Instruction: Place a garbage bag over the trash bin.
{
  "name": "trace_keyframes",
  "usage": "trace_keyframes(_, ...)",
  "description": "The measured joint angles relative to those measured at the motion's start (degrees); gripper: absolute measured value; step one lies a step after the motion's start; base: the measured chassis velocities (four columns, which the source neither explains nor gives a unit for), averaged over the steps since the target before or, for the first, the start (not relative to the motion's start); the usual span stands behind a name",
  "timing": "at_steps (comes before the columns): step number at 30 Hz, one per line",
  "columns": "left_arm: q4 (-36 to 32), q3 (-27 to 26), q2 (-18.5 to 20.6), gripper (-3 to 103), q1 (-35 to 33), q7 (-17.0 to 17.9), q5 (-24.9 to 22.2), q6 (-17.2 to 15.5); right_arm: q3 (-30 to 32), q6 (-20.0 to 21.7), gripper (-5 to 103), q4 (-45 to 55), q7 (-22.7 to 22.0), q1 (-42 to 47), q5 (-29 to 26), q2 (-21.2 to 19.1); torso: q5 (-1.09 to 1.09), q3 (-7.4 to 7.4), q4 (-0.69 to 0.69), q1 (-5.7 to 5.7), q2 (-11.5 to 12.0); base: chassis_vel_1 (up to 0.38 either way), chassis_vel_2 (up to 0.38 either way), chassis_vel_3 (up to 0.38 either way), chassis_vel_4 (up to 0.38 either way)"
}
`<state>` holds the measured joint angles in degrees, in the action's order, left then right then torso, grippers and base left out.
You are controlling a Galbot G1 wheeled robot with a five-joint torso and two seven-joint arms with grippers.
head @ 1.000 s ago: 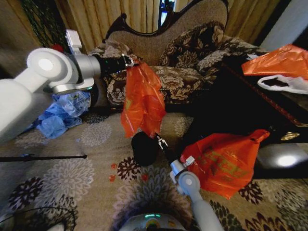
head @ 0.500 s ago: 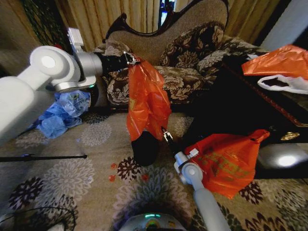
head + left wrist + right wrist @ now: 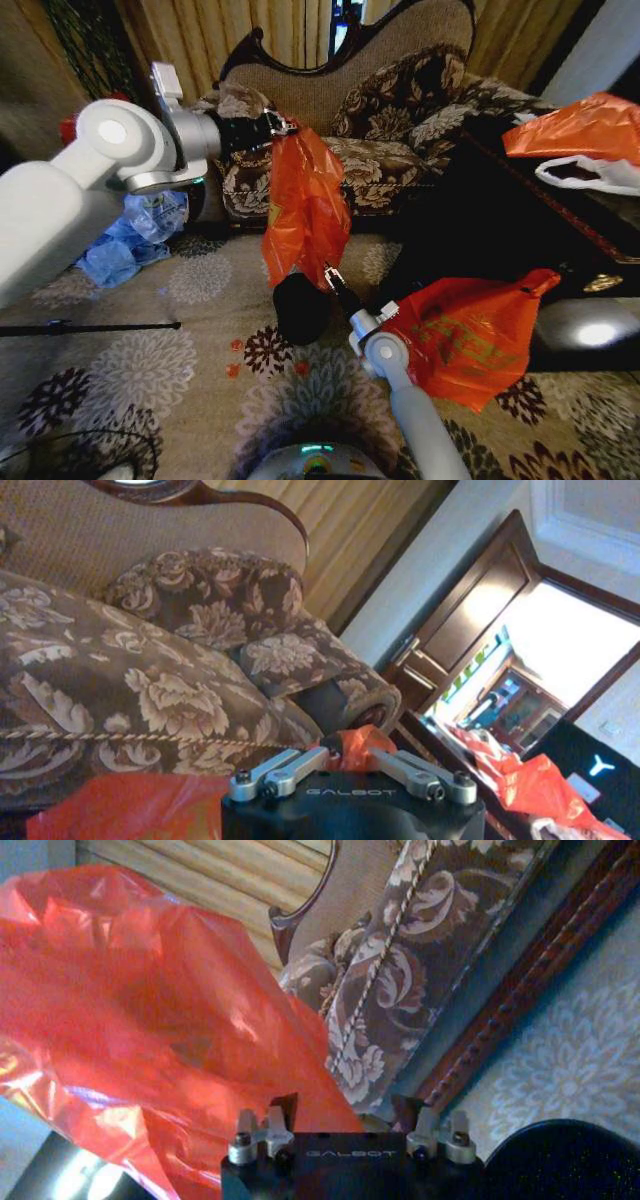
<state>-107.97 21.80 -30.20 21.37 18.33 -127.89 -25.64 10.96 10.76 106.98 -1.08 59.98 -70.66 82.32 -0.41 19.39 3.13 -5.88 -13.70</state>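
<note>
Garbage bag (image 3: 303, 205): orange-red, thin, crinkly; hangs from L gripper in front of the sofa, lower end draped just above and partly over the bin's rim. Judged: held high so the mouth can drop over the bin.
L gripper (image 3: 281, 125): raised at sofa-seat height, fingers clenched on bag's top edge; L wrist view shows orange plastic pinched between the tips.
R gripper (image 3: 329, 275): low, at bag's lower edge, just beside bin rim. Fingers parted, a fold of bag lying between them; no grip seen. Judged: placed to catch the free edge and spread the opening.
Trash bin (image 3: 300, 308): black, round, upright on the patterned carpet (image 3: 200, 370), below the bag; not yet lined.
Orange bundle (image 3: 455, 335): bigger, on carpet to robot's right near R arm; yellowish print, not legible.
Writing: "GALBOT" on both gripper bodies, read in wrist views. None legible on bag or bin.
</note>
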Motion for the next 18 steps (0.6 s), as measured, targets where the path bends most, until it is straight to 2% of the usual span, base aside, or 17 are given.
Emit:
trace_keyframes(2,-0.1,-0.1,0.2,0,0.0,0.0,-0.1,0.0,0.0,0.0,62,-0.1,0.0,-0.1,0.3,-0.1,0.0,0.0,0.0,0.0,0.0,0.0,0.0,0.0,0.0)
trace_keyframes(3,-0.4,-0.3,0.5,0,-0.1,0.0,-0.3,0.1,-0.1,0.0,51,-0.2,0.0,-0.1,0.6,-0.1,0.0,0.0,0.0,0.0,0.0,0.0,0.0,0.0,0.0)
trace_keyframes(7,-1.0,-1.0,1.2,0,-0.6,0.1,-0.6,0.2,-0.1,0.0,51,-0.5,0.0,-0.4,1.6,-0.1,0.0,0.0,0.0,0.0,0.0,0.0,0.0,0.0,0.0)
trace_keyframes(8,-1.1,-1.1,1.4,0,-0.7,0.1,-0.7,0.3,-0.1,0.1,34,-0.6,0.0,-0.5,1.7,-0.1,0.0,0.0,0.0,0.0,0.0,0.0,0.0,0.0,0.0)
trace_keyframes(11,-1.2,-1.5,1.9,0,-1.0,0.1,-0.8,0.3,0.0,0.1,29,-0.7,0.0,-0.8,1.9,-0.3,0.0,0.0,0.0,0.0,0.0,0.0,0.0,0.0,0.0)
trace_keyframes(12,-1.4,-1.7,2.1,0,-1.2,0.1,-0.9,0.4,0.1,0.2,18,-0.9,0.1,-1.0,1.9,-0.5,0.0,0.0,0.0,0.0,0.0,0.0,0.0,0.0,0.0)
trace_keyframes(15,-1.6,-2.0,2.3,0,-1.4,0.1,-1.0,0.4,0.1,0.2,18,-1.1,0.1,-1.3,2.0,-0.7,0.0,0.0,0.0,0.0,0.0,0.0,0.0,0.0,0.0)
trace_keyframes(16,-1.7,-2.1,2.4,0,-1.6,0.1,-1.0,0.5,0.1,0.3,7,-1.2,0.1,-1.4,2.2,-0.7,0.0,0.0,0.0,0.0,0.0,0.0,0.0,0.0,0.0)
trace_keyframes(17,-1.8,-2.3,2.5,0,-1.8,0.1,-1.0,0.5,0.1,0.3,7,-1.4,0.1,-1.5,2.7,-0.7,0.0,0.0,0.0,0.0,0.0,0.0,0.0,0.0,0.0)
trace_keyframes(18,-1.8,-2.5,2.6,0,-2.0,0.1,-1.0,0.5,0.2,0.3,1,-1.5,0.1,-1.6,3.1,-0.8,0.0,0.0,0.0,0.0,0.0,0.0,0.0,0.0,0.0)
